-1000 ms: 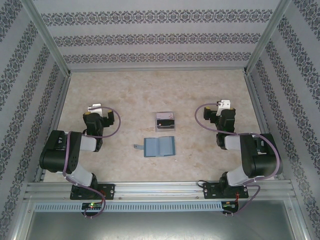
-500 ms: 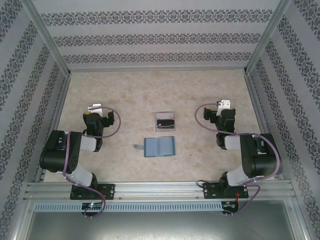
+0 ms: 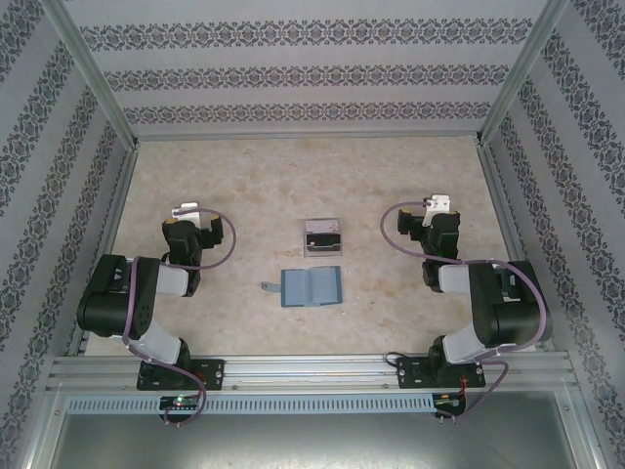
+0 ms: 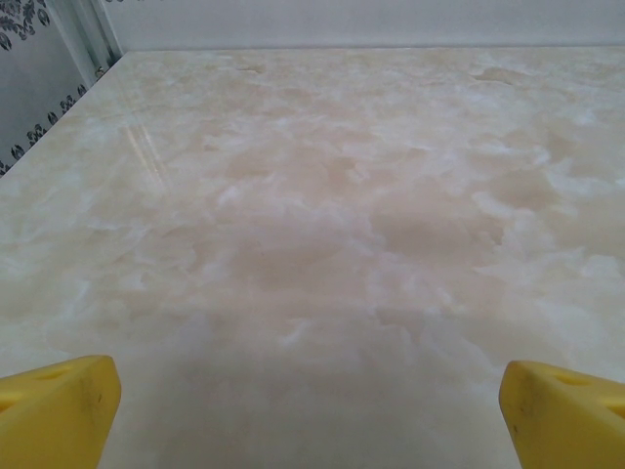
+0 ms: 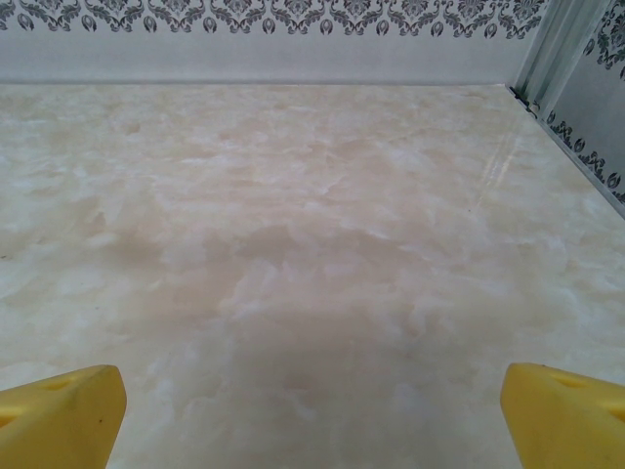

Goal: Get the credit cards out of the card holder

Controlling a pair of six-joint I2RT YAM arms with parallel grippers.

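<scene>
I am looking at the card holder (image 3: 312,286) lying open flat mid-table, teal-blue, two panels like a book, a small grey tab sticking out to its left; just beyond it, not touching, the credit cards (image 3: 322,236) are lying as a pale stack with a dark band; farther out at either side, the left gripper (image 3: 186,211) and right gripper (image 3: 439,203) are holding their yellow fingers (image 4: 59,405) spread wide, gripping nothing, over the marbled table (image 3: 244,176).
</scene>
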